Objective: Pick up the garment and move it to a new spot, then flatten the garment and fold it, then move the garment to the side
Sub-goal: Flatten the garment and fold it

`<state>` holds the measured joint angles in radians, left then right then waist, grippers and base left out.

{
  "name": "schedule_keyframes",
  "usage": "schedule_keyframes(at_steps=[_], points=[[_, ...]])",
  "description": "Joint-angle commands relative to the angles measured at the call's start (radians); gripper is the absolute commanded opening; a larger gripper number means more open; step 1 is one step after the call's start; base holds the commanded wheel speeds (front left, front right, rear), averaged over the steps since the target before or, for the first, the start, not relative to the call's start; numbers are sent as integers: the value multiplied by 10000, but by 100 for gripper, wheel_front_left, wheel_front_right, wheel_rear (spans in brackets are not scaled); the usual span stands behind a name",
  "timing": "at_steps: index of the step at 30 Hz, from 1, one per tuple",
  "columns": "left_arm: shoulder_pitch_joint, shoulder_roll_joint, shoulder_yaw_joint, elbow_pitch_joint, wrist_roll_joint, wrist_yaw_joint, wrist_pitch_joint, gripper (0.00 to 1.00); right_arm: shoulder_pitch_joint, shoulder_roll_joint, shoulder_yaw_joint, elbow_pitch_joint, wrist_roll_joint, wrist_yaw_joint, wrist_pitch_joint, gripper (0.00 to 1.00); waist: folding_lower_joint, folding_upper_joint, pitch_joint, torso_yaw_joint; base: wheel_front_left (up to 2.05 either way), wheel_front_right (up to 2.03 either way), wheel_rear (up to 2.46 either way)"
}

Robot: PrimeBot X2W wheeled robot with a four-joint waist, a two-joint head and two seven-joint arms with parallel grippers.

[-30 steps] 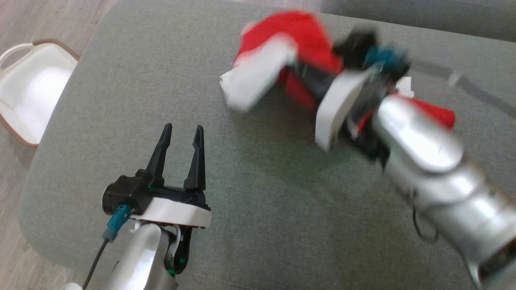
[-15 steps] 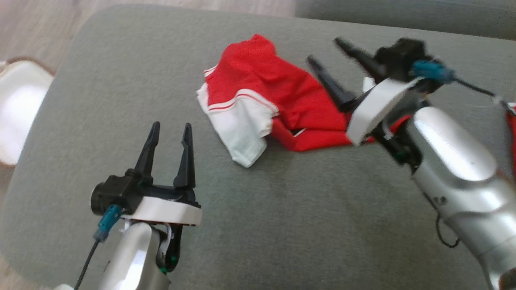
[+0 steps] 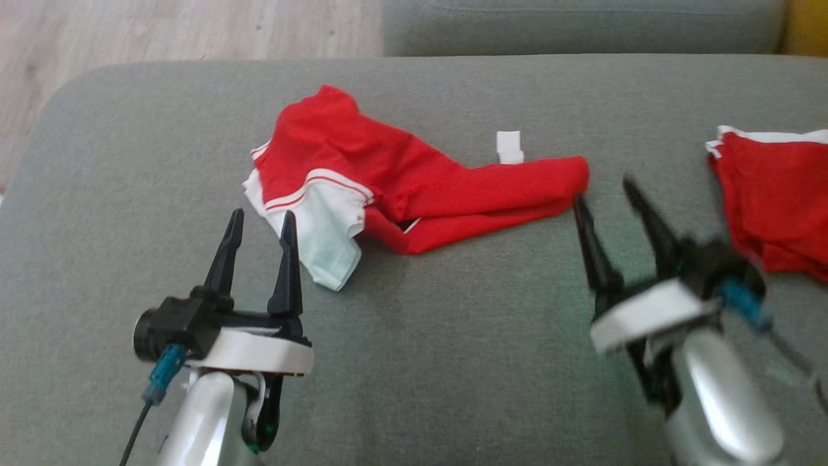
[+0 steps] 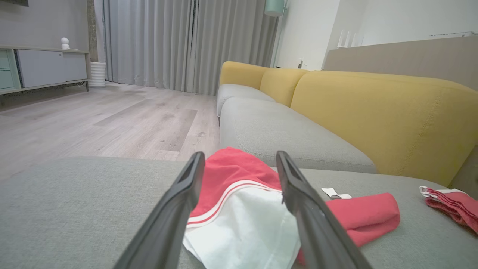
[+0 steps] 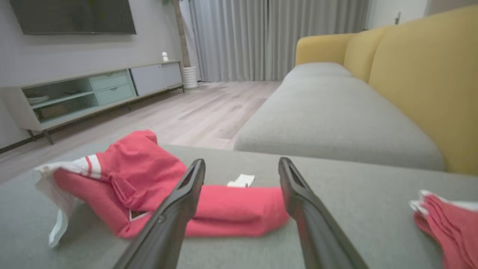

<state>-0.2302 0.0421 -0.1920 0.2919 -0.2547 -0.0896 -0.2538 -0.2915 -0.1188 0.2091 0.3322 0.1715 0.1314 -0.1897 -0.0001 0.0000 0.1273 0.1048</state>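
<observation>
The red-and-white garment (image 3: 388,188) lies crumpled in the upper middle of the head view on the grey sofa cushion (image 3: 453,356), held by neither arm. The left end effector (image 3: 262,217) is spread, its tips at the white hem on the garment's lower left. The blurred right end effector (image 3: 601,193) is also spread, just beside the rolled red end. The cloth looks light and limp and will likely bunch when dragged, so those two outer edges seem the best holds.
</observation>
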Motion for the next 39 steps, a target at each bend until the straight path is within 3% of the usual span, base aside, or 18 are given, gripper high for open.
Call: schedule_keyframes(at_steps=[1, 11, 16, 21, 30, 39], points=[[-98, 83, 402, -368, 74, -62, -80, 100, 226, 276, -149, -501, -338, -7, -171, 100, 1, 0, -84, -161, 0, 0, 0], [14, 83, 388, -300, 168, -149, -80, 100, 801, 667, -139, -942, -693, -7, -121, 100, 1, 0, -186, -122, 0, 0, 0], [-2, 82, 320, -256, 141, -151, -80, 100, 528, 675, 835, -924, -431, -7, 422, 100, 1, 0, -178, 151, 0, 0, 0], [-63, 82, 256, -185, 112, -143, -80, 100, 216, 551, 1941, -790, 298, -7, 1184, 100, 1, 0, -120, 497, 0, 0, 0], [-186, 82, 6, -65, -47, -107, -80, 100, -1033, 175, 4275, -66, 2843, -7, 3012, 100, 1, 0, 164, 1328, 0, 0, 0], [-437, 82, -405, -20, -342, -16, -80, 100, -2375, 233, 5356, 1558, 4304, -7, 3355, 100, 1, 0, 551, 2157, 0, 0, 0]])
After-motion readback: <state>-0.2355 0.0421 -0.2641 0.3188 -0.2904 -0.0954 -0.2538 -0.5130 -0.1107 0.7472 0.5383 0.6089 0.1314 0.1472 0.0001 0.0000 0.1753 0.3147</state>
